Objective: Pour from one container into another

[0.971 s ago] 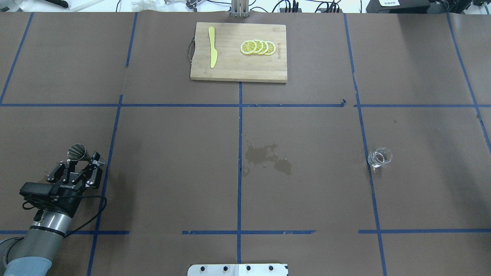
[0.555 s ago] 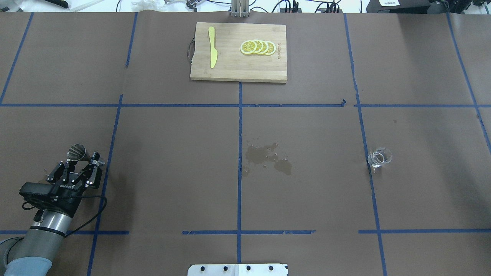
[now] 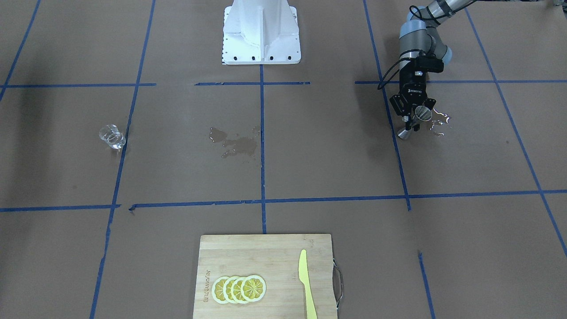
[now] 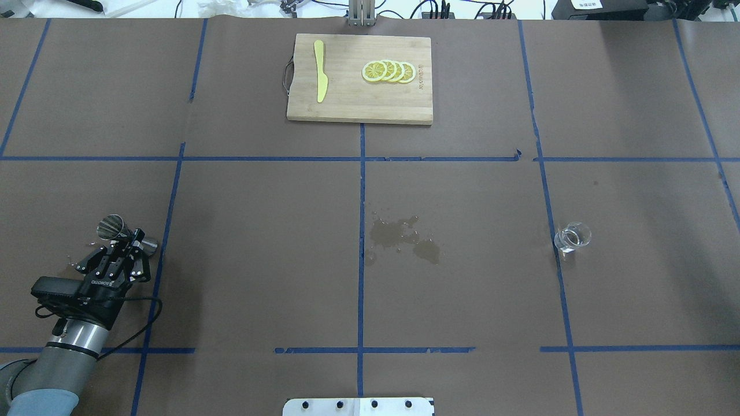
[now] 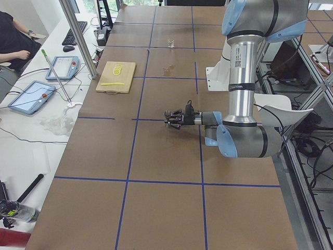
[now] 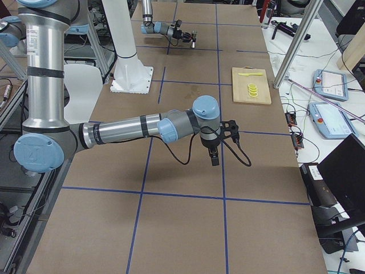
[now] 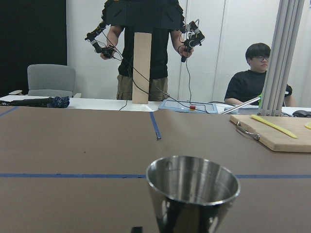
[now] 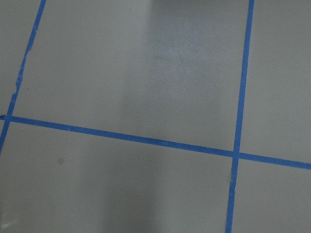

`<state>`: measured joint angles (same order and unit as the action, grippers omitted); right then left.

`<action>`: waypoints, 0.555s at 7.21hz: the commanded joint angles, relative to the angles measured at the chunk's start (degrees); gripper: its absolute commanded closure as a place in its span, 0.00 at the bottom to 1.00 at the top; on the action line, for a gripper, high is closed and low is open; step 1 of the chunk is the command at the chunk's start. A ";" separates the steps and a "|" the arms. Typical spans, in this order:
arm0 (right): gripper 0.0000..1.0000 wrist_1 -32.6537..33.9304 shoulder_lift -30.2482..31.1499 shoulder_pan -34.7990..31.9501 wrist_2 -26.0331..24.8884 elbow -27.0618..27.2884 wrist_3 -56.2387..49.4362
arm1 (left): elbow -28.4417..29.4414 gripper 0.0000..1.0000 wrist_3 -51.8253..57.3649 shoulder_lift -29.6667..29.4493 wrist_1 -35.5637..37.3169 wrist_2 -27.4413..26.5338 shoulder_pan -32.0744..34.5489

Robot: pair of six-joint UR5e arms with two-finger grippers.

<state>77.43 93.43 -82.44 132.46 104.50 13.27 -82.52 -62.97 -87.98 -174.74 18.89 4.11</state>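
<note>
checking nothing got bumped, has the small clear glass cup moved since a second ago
No. The small clear glass cup sits in the same spot, just right of the blue tape line.

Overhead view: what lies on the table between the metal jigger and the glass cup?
Seen overhead: a wet spill patch near the middle and blue tape lines; otherwise bare paper between jigger and glass cup.

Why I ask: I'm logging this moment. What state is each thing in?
jigger: upright, mouth up, gripped by the left pincer.
left pincer: shut on the jigger.
right pincer: over bare table; open or shut unclear.
glass cup: standing on the table, apart from both pincers.
wet patch: spread mid-table.
lemon slices: overlapping row on the cutting board.
knife: lying flat on the board.
</note>
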 commanded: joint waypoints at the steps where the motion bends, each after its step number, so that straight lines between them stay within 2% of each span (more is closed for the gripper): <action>1: 0.00 0.00 0.00 0.00 0.08 0.00 0.00 | -0.44 1.00 0.22 0.00 -0.07 -0.08 0.02; 2: 0.00 0.00 0.00 0.00 0.08 0.00 0.00 | -1.06 1.00 2.83 0.09 -0.16 -0.08 0.02; 3: 0.00 0.00 0.00 0.00 0.08 0.09 0.00 | -4.20 1.00 6.51 0.70 -0.51 0.00 0.11; 4: 0.00 0.00 0.00 0.00 0.08 0.09 0.00 | -6.14 1.00 10.55 0.53 -3.82 0.27 0.02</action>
<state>77.43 93.43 -82.44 132.53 104.56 13.27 -85.99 -57.15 -87.53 -175.84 18.92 4.16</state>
